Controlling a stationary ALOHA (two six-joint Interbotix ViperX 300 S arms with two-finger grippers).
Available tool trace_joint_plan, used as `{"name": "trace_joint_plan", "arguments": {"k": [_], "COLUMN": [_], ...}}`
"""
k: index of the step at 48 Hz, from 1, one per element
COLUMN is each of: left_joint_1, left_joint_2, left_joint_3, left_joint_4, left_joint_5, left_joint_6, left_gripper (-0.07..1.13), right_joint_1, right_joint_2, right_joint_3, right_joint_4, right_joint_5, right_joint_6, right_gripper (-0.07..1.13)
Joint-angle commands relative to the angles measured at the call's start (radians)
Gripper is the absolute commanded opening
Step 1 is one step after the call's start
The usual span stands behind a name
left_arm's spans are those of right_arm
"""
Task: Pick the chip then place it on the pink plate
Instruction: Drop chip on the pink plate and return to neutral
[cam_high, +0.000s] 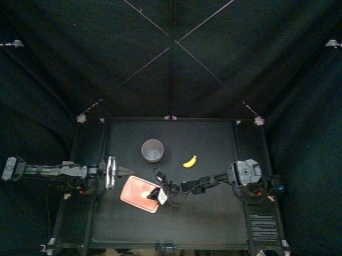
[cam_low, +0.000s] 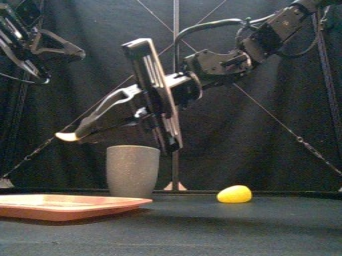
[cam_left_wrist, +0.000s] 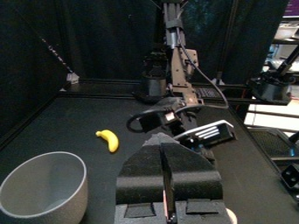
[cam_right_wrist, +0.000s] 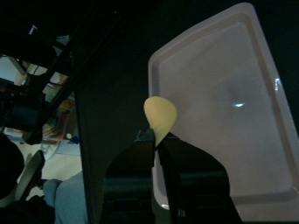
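One chip (cam_right_wrist: 159, 112), pale yellow, pinched by its lower end between the two jaws of the right end effector (cam_right_wrist: 159, 140). Jaws closed down to the chip's thickness, gripping nothing else. From the front, juts out past the jaw tips as a small pale point (cam_low: 64, 136), held in the air and touching nothing but the jaws.

One pink plate (cam_high: 131, 190), flat on the bench (cam_high: 214, 215) toward the front left. Right arm comes in from the right and reaches past the middle, its end effector (cam_high: 160, 195) hanging over the plate's right edge. Seen level, the chip sits well above the plate (cam_low: 67, 205), higher than the rim of the cup. Fills much of the right wrist view behind the chip (cam_right_wrist: 228, 105), pale and smooth.

One grey cup (cam_high: 154, 149), upright, behind the plate and apart from it (cam_low: 134, 170). One yellow banana (cam_high: 190, 160), lying on the bench to the right of the cup, near it but not touching (cam_low: 234, 194). Both also show in the left wrist view: cup (cam_left_wrist: 45, 184) close by, banana (cam_left_wrist: 108, 138) beyond it.

Two arms in all. Left arm rests at the bench's left side, its end effector (cam_left_wrist: 163, 144) with both jaws pressed together, only a thin seam between them, grasping nothing (cam_high: 104, 172).
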Motion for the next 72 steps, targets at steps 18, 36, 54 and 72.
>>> {"name": "trace_joint_plan", "arguments": {"k": [18, 36, 54, 72], "left_joint_1": [0.003, 0.003, 0.003, 0.020], "left_joint_2": [0.003, 0.002, 0.003, 0.003], "left_joint_3": [-0.012, -0.011, -0.011, -0.023], "left_joint_4": [0.000, 0.000, 0.006, 0.003], "left_joint_5": [-0.005, -0.005, -0.002, -0.005], "left_joint_6": [-0.003, -0.005, 0.003, 0.003], "left_gripper": [-0.01, -0.01, -0.01, -0.01], "right_joint_1": [-0.020, -0.104, -0.209, -0.321], "right_joint_2": [0.034, -0.169, -0.446, -0.609], "right_joint_3": [-0.057, 0.175, 0.433, 0.514], "right_joint_4": [-0.002, -0.012, -0.278, -0.419], "right_joint_5": [0.029, -0.072, -0.301, -0.290], "right_joint_6": [0.003, -0.014, -0.170, -0.396], "right_gripper": [0.81, 0.82, 0.82, 0.82]}}
